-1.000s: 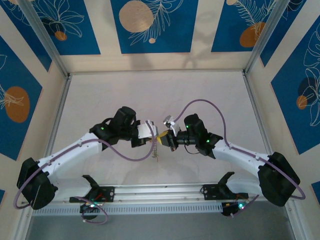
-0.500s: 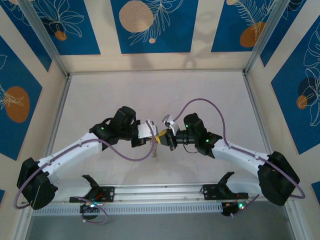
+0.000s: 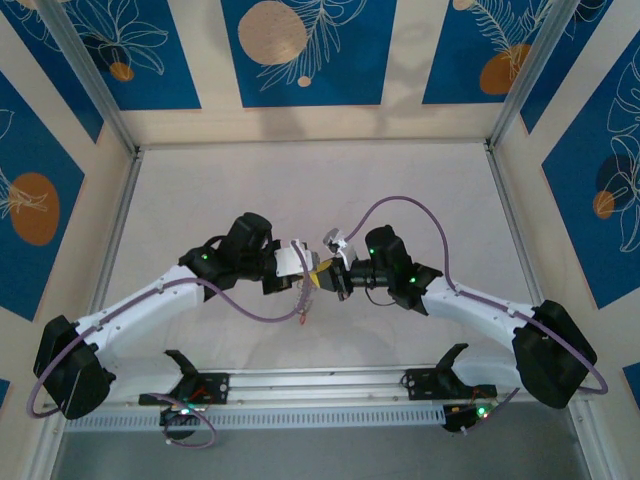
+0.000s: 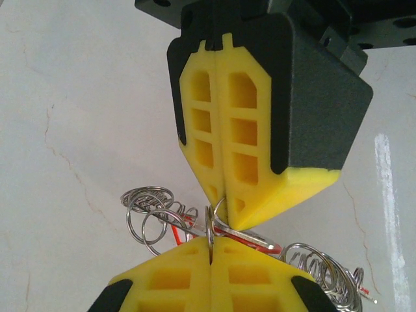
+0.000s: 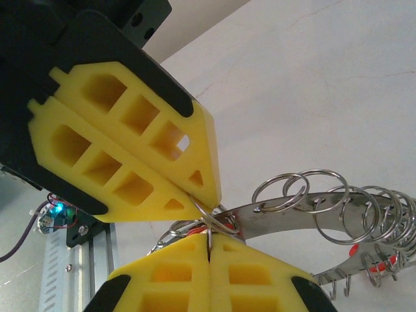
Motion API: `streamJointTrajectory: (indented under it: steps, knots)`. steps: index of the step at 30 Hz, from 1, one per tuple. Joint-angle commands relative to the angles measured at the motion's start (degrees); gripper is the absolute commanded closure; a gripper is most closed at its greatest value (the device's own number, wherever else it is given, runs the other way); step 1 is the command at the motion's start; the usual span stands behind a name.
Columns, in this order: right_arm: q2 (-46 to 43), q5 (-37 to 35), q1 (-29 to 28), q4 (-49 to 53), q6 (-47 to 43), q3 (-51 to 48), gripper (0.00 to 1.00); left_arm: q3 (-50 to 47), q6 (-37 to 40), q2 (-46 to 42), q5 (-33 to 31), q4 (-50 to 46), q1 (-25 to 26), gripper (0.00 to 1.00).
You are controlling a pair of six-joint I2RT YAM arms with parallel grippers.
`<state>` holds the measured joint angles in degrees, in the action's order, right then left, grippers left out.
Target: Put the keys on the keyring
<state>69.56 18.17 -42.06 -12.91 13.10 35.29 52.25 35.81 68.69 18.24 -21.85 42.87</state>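
While left fingers (image 4: 170, 281) and right fingers (image 5: 170, 281) pinch it tip to tip, keyring (image 5: 292, 218), curved silver band strung with wire loops, tiny red keys (image 5: 354, 249).

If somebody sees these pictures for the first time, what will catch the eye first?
The two yellow-fingered grippers meeting tip to tip above the middle of the table: the left gripper and right gripper both pinch one thin wire loop. From it hangs the keyring, a silver band crowded with loops and small red keys.
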Motion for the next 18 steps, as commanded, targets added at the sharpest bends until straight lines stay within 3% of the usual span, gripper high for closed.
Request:
streamJointTrajectory:
  steps: [1, 18]
  knots:
    - [-0.76, 1.86, -0.38, -2.21, -0.36, 1.8, 1.0, 1.1, -1.28, -0.68, -0.44, 0.99, 0.37, 1.0]
    - [-1.42, -1.8, -0.48, 0.59, 0.4, 3.04, 1.0, 1.45, -0.96, 0.03, -0.06, 0.57, 0.5, 1.0]
